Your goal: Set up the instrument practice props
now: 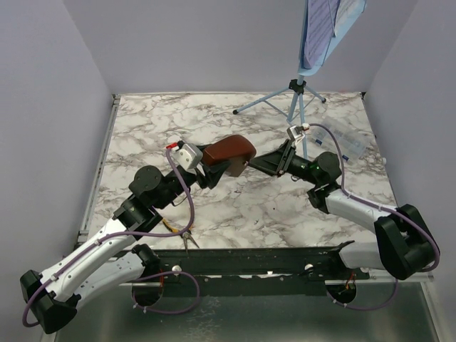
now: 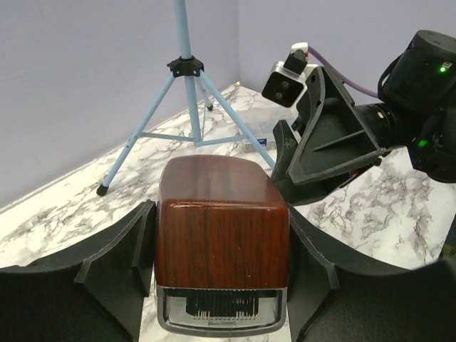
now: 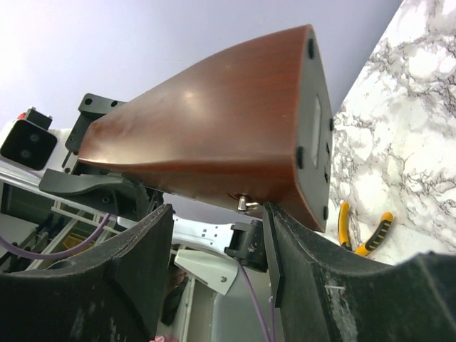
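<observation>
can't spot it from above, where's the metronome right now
Top view: the metronome is near the middle of the table, held on its side in the left gripper, with the right gripper open just to its right and the music stand behind.

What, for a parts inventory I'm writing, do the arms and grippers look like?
The left arm and right arm share white shells, black joints and looping purple cables. The left gripper and right gripper have broad matte-black fingers. Each wrist carries a small white camera.
</observation>
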Robot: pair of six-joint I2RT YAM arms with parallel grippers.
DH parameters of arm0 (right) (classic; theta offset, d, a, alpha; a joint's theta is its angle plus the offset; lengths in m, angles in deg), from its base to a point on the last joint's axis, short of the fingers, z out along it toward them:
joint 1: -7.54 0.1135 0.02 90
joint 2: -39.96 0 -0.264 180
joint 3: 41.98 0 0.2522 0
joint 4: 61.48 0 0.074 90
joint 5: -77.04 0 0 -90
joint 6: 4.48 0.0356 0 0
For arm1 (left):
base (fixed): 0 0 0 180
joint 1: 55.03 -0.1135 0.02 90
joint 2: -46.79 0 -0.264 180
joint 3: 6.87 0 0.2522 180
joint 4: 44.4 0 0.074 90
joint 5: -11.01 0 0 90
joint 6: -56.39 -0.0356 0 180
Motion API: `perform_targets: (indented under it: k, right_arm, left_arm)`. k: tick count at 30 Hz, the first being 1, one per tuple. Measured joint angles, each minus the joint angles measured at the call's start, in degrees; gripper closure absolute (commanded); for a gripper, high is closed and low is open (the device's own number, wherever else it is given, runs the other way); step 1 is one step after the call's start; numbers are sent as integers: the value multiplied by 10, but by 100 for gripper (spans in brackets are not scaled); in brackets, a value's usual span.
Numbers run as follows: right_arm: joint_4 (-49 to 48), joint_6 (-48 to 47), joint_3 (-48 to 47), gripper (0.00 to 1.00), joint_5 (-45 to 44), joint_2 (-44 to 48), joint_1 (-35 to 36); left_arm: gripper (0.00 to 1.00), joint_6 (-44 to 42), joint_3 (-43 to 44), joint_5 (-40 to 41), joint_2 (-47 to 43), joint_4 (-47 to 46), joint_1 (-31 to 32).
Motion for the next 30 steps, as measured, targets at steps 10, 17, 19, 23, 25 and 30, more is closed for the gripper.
perform_targets:
  k: [10, 17, 19, 23, 25, 30]
  right_arm:
    - [12, -21, -7, 43, 0, 13, 0]
    - [55, -59, -9, 42, -3, 27, 0]
    - [101, -89, -18, 38, -17, 45, 4]
    - [219, -183, -67, 34, -86, 77, 41]
    - [267, -236, -98, 33, -127, 81, 61]
    - [356, -360, -148, 29, -226, 81, 112]
  left_arm:
    - [100, -1, 0, 0, 9, -9, 0]
    - [100, 11, 0, 5, 14, -7, 0]
    - [100, 22, 1, 13, 18, -6, 0]
    - [100, 64, 21, 66, 37, 4, 0]
    - [100, 80, 37, 91, 47, 7, 0]
    - [100, 126, 108, 163, 77, 88, 0]
